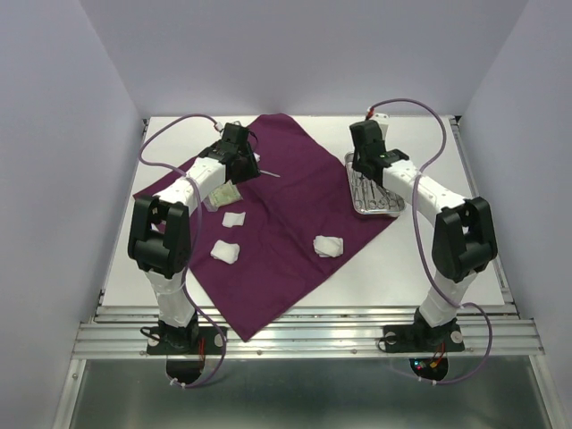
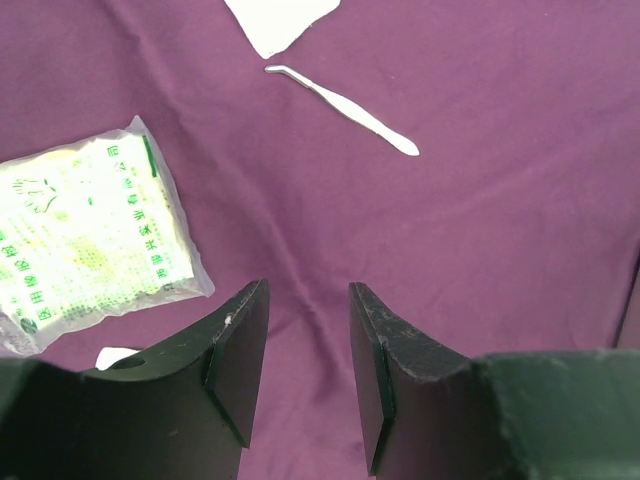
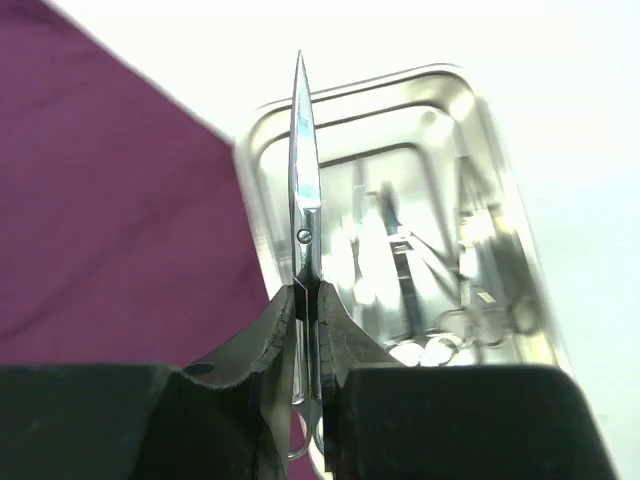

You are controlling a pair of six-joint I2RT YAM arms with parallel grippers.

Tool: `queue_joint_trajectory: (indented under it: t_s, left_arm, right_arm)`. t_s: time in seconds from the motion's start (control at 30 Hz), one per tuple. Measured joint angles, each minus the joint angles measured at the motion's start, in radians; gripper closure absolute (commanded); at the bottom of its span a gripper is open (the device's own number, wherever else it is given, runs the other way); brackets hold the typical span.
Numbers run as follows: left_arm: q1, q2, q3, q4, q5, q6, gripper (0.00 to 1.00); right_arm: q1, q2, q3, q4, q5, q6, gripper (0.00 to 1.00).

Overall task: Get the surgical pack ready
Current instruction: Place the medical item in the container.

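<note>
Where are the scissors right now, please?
Right wrist view: the scissors are clamped in the right end effector, above the steel tray, beside the purple cloth.

Robot lab enclosure: plain white walls (image 1: 313,54), white table (image 1: 407,268), aluminium mounting rail (image 1: 304,338).

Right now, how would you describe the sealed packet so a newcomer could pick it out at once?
Start at the purple cloth spread over the table. On its left side, just beside the left arm's end effector, lies the packet. Unlike the plain white gauze wads nearby, it is flat, clear plastic printed in green.
</note>
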Motion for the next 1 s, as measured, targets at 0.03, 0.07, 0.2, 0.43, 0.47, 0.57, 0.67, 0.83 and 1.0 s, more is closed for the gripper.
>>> queue_joint_trajectory:
  t_s: [0.03,0.07,0.2,0.43,0.47,0.57,0.67,0.83,1.0]
  left_arm:
    - [0.0,0.0,0.0,0.001,0.004,0.0,0.51]
    - [0.0,0.0,0.0,0.002,0.006,0.0,0.51]
    - [0.0,0.0,0.0,0.006,0.014,-0.002,0.51]
    - [0.0,0.0,-0.008,0.014,0.022,-0.002,0.5]
    - [0.0,0.0,-0.011,0.018,0.024,-0.002,0.5]
    - [-0.003,0.0,-0.012,0.019,0.029,-0.008,0.38]
    - [-0.007,0.002,-0.01,0.019,0.035,-0.014,0.35]
    - [-0.016,0.056,0.07,0.006,0.045,-0.035,0.41]
    - [-0.021,0.168,0.239,-0.045,0.018,-0.048,0.46]
  right_arm:
    - [-0.018,-0.005,-0.013,0.005,0.004,-0.005,0.94]
    - [-0.039,-0.008,-0.03,0.012,0.01,-0.014,0.94]
    - [-0.064,-0.004,-0.079,0.025,0.024,-0.045,0.94]
    - [-0.059,0.051,-0.124,0.072,0.037,-0.078,0.88]
    - [-0.059,0.061,-0.13,0.076,0.032,-0.079,0.86]
    - [-0.059,0.068,-0.159,0.086,0.006,-0.084,0.54]
    - [-0.059,0.068,-0.174,0.093,-0.004,-0.086,0.47]
    - [-0.059,0.064,-0.175,0.102,0.009,-0.087,0.46]
    - [-0.059,0.011,-0.19,0.106,0.034,-0.073,0.47]
